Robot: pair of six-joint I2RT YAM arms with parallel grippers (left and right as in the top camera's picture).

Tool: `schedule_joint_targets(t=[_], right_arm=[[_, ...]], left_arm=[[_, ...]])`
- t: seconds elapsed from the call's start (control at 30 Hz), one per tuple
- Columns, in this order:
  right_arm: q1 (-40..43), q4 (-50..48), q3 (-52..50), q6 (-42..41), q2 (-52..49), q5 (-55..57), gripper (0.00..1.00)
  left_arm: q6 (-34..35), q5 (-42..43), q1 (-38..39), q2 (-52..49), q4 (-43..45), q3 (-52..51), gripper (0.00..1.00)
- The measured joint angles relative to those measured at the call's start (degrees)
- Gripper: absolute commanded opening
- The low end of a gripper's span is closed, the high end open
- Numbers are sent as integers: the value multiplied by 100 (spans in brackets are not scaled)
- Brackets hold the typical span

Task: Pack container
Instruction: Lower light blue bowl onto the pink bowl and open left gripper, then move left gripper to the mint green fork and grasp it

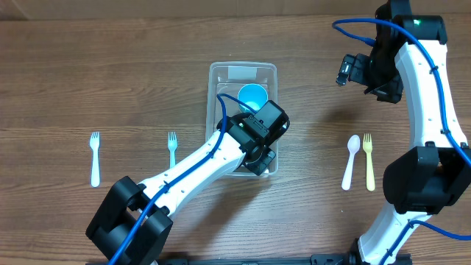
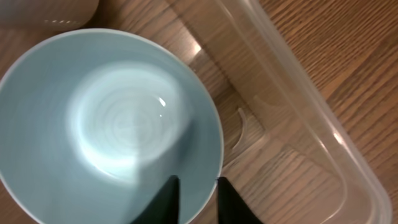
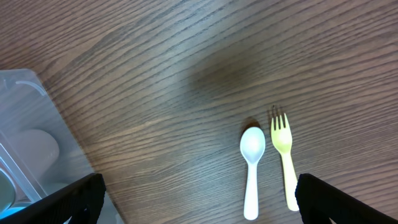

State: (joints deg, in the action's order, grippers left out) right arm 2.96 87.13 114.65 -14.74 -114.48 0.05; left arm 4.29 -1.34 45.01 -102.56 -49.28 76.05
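The clear rectangular container (image 1: 213, 71) stands at the table's middle. My left gripper (image 1: 260, 159) reaches into its near right corner. In the left wrist view the left gripper (image 2: 198, 182) is opening around the rim of a pale teal bowl (image 2: 106, 124), one finger inside and one outside, with the container wall (image 2: 292, 106) to the right. A brighter blue cup (image 1: 252, 96) sits at the container's far end. My right gripper (image 1: 353, 70) hangs open and empty high over the far right; it also shows in the right wrist view (image 3: 199, 208).
The blue cup (image 3: 36, 149) lies in the container (image 3: 25, 106) beside the teal bowl; its edge shows in the left wrist view (image 2: 46, 12). A white spoon (image 1: 350, 162) and yellow fork (image 1: 368, 160) lie right of the container. A white fork (image 1: 95, 157) and a light blue fork (image 1: 172, 147) lie left.
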Motion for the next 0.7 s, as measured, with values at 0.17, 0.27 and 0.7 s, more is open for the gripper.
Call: schedule_joint_targets(t=[0.17, 0.27, 0.7], right_arm=[[0, 4, 0, -2, 0, 0, 100], [0, 7, 0, -2, 0, 0, 100], [0, 4, 0, -2, 0, 0, 100]], left_arm=[[24, -105, -57, 0, -269, 278, 33], [299, -105, -282, 22, -1069, 1040, 41], [1351, -140, -2914, 2238, -2833, 1687, 63]])
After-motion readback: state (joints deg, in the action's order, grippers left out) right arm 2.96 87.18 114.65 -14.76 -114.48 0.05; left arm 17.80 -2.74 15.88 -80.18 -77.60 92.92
